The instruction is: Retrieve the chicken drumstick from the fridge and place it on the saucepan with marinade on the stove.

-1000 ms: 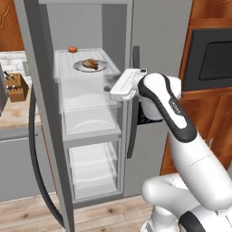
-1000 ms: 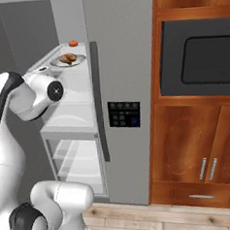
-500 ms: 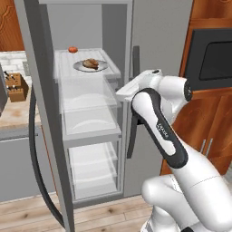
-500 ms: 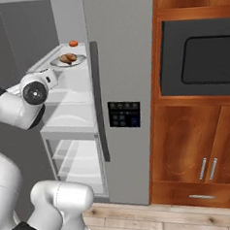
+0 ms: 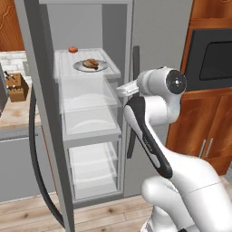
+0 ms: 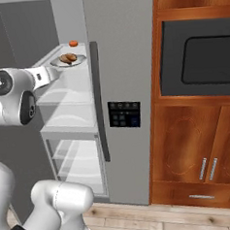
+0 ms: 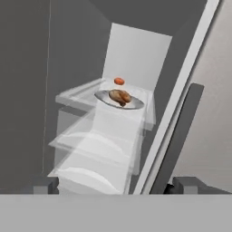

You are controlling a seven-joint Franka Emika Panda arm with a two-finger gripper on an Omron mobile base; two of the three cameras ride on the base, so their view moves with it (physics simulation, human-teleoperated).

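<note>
Retrieval step being started: claw (image 7: 115, 185), fingers parted and empty, being aimed at chicken drumstick (image 7: 119, 96) at 12 o'clock inside open fridge (image 5: 116, 41). Next: forward reach, closing on meat.

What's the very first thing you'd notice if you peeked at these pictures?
The fridge with its left door wide open, clear shelves showing inside. On its top shelf lies the chicken drumstick on a grey plate, with a small red-orange ball behind it. The big white robot arm bends in front, pointing its gripper at the open fridge.
</note>
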